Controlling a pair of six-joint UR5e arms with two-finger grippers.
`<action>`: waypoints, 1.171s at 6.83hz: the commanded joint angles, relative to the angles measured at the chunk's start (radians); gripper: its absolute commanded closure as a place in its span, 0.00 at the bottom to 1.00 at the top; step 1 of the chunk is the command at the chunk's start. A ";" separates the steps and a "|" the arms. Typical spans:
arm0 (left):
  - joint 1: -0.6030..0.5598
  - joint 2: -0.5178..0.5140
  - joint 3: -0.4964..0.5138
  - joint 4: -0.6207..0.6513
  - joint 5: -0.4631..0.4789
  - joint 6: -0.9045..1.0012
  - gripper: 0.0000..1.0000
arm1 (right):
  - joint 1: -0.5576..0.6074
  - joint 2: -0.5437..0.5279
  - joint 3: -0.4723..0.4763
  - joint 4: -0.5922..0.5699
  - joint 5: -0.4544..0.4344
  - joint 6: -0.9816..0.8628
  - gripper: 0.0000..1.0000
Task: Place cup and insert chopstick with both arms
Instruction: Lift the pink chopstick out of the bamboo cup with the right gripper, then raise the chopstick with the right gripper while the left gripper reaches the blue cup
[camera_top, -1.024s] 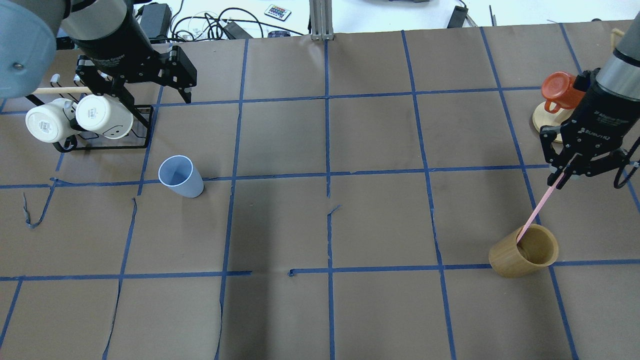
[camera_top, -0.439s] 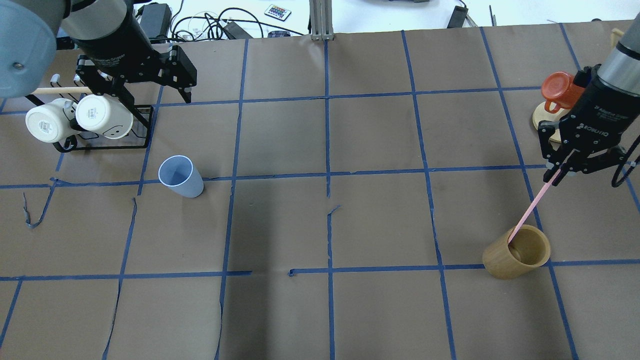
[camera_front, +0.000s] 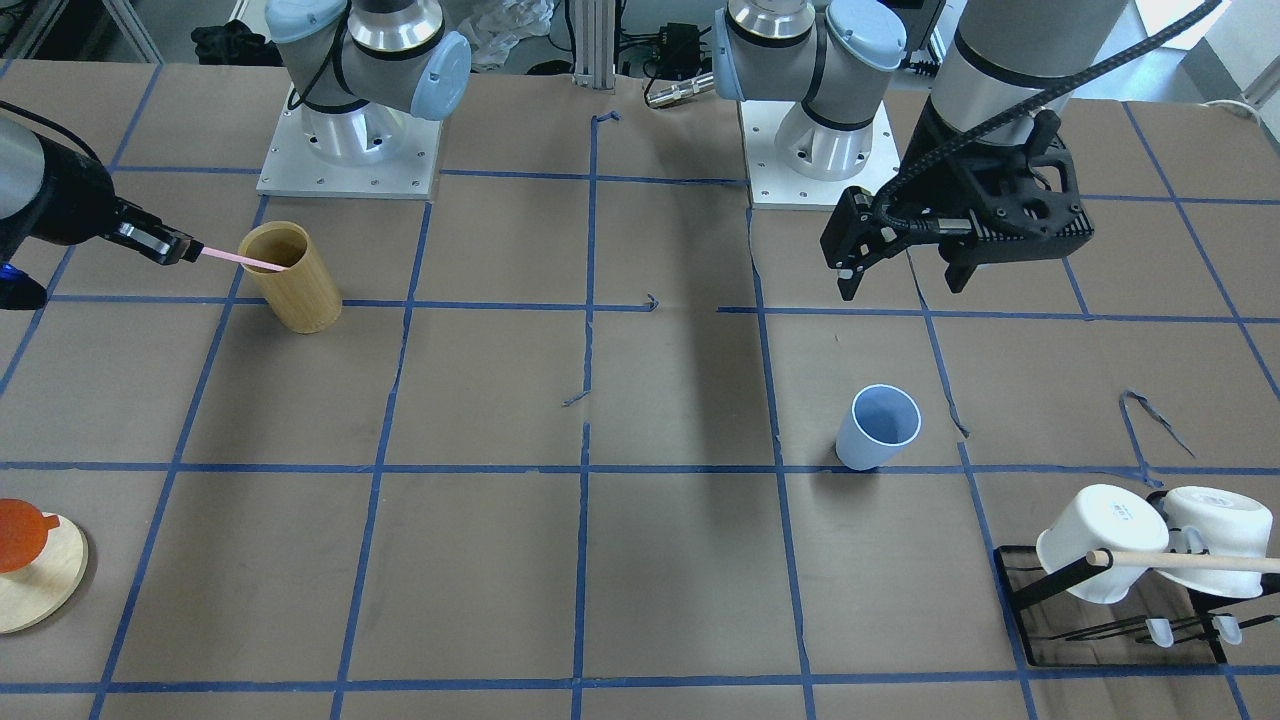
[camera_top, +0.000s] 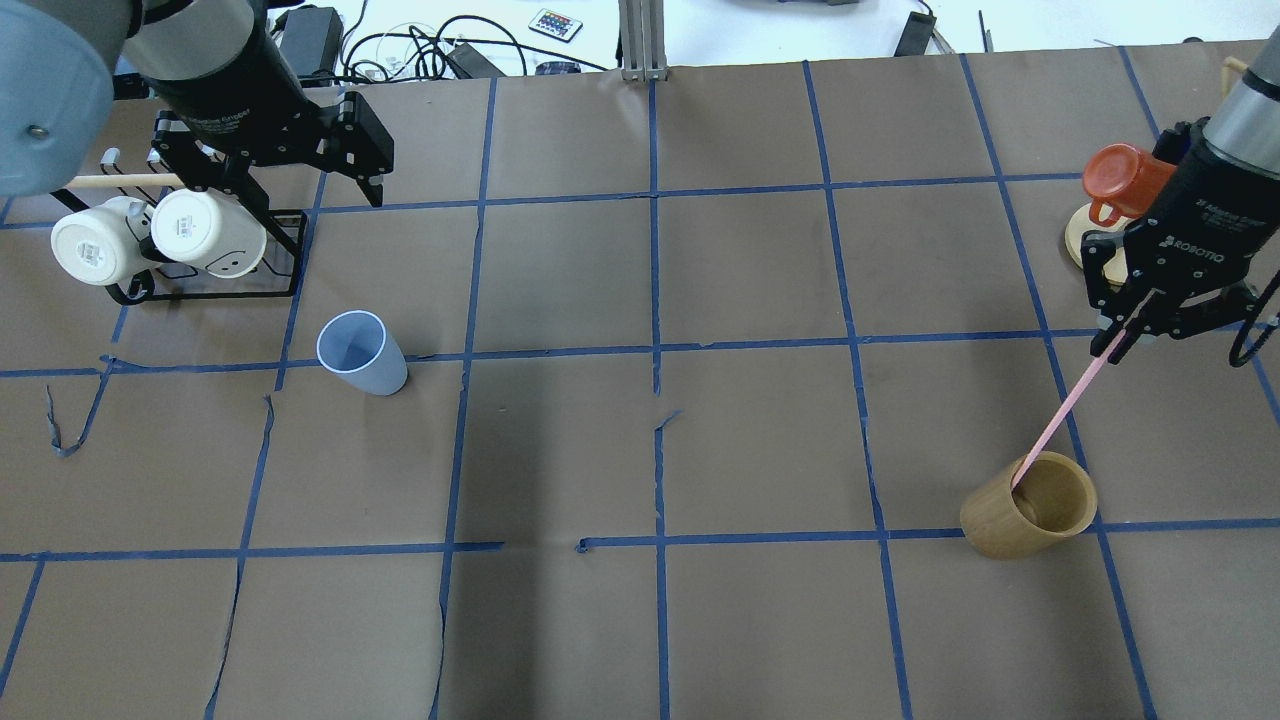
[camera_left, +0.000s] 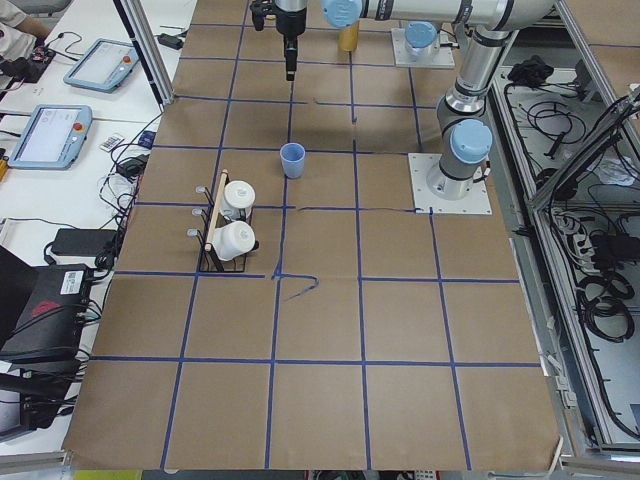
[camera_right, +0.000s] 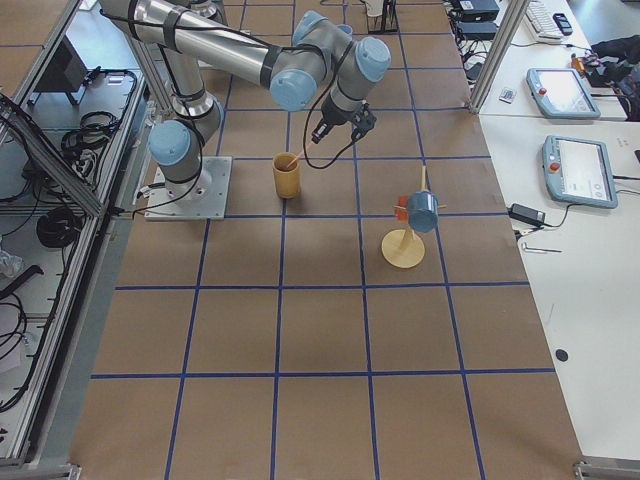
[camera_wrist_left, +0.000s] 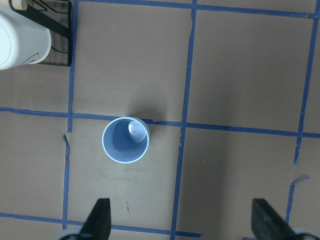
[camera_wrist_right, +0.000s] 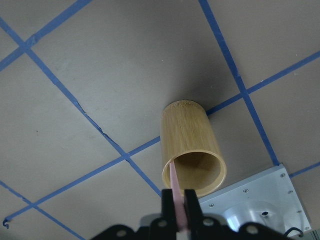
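Observation:
The light blue cup stands upright on the table, also in the front view and below the left wrist camera. My left gripper hangs open and empty above and behind the cup, jaws spread wide. My right gripper is shut on the top end of the pink chopstick. The chopstick slants down, and its lower end is inside the mouth of the tan bamboo cylinder. The right wrist view shows the gripper pinching the chopstick over the cylinder.
A black rack with two white mugs and a wooden rod stands at the table's far left. An orange mug hangs on a wooden stand at the far right. Blue tape lines grid the brown table cover.
My right gripper has moved up and back with the chopstick. The bamboo cylinder has shifted a little to the left with it. The left arm and the blue cup have not moved.

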 joint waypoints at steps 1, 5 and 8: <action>0.000 0.002 -0.005 0.000 0.002 0.002 0.00 | 0.000 0.003 -0.087 0.094 -0.006 0.002 0.89; 0.074 -0.024 -0.254 0.310 0.003 0.081 0.01 | 0.005 -0.008 -0.237 0.146 -0.009 0.010 0.97; 0.241 -0.076 -0.425 0.461 -0.005 0.299 0.00 | 0.060 -0.007 -0.307 0.133 0.007 0.008 1.00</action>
